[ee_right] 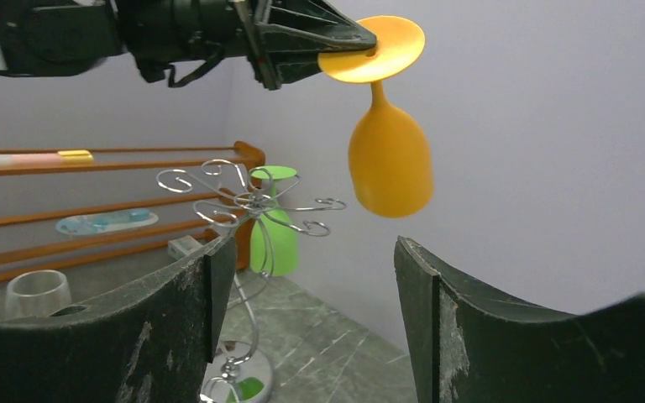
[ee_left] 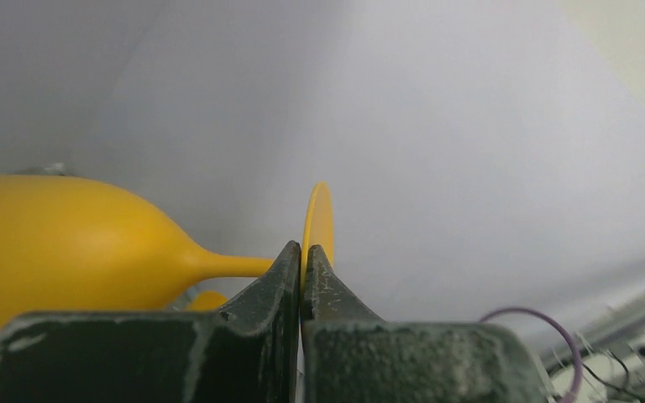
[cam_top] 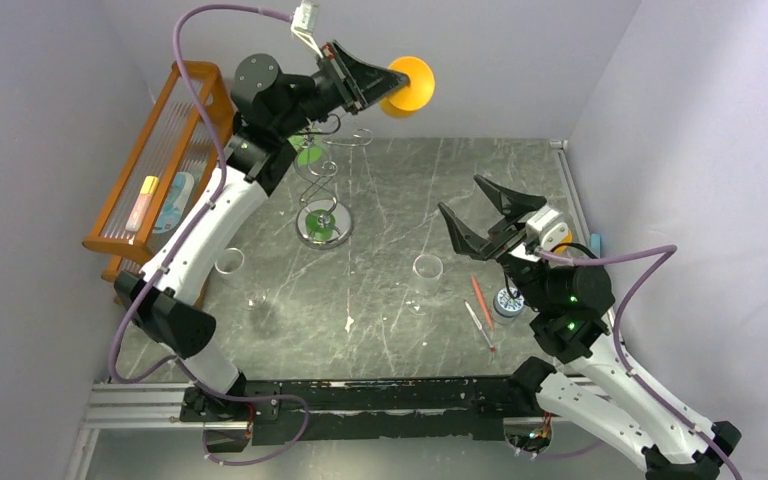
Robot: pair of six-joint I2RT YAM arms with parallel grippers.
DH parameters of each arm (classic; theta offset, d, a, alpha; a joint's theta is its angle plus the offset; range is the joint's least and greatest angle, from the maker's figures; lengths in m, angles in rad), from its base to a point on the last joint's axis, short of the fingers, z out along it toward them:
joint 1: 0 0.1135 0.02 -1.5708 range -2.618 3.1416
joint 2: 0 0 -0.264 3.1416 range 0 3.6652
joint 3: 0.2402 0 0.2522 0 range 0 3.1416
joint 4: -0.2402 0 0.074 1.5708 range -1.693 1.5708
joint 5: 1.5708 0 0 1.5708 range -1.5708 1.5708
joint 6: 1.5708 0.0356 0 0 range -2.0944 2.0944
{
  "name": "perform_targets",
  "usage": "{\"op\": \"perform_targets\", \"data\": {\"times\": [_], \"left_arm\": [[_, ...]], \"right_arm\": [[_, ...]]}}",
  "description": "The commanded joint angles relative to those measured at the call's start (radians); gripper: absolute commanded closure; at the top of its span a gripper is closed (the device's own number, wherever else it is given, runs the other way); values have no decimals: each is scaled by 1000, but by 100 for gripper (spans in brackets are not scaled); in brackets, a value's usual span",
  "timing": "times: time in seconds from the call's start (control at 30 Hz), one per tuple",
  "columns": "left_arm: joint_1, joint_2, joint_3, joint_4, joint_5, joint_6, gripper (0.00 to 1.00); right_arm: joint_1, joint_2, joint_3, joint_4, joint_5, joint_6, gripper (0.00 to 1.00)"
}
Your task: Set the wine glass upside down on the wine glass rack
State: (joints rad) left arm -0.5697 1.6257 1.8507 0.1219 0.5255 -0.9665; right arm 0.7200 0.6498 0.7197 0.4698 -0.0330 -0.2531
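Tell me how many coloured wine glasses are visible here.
2. The orange glass hangs upside down above the table, pinched by its foot in the left gripper. The green glass hangs upside down on the rack. Others may be hidden behind the arms.

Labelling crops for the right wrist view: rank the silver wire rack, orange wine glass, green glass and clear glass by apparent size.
1. silver wire rack
2. orange wine glass
3. green glass
4. clear glass
The orange glass may be nearer the camera, so its lead over the green one is unsure.
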Motion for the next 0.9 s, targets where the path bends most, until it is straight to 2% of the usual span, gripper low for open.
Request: {"op": "perform_targets", "data": {"times": [0.0, 0.23, 0.5, 0.77, 0.87], "left_arm": [[83, 47, 105, -24, -44, -17, 95], [184, 182, 165, 29, -24, -120, 95], [246, 192, 76, 64, -109, -148, 95], [272, 216, 58, 109, -90, -185, 95], [282, 202, 42, 69, -133, -174, 95]], "right_arm": [[2, -46, -40, -12, 6, 85, 27], [1, -82, -69, -6, 25, 161, 27], [1, -81, -94, -8, -5, 247, 27], [1, -60, -118, 22, -18, 307, 27], [1, -53, -114, 17, -13, 308, 27]]}}
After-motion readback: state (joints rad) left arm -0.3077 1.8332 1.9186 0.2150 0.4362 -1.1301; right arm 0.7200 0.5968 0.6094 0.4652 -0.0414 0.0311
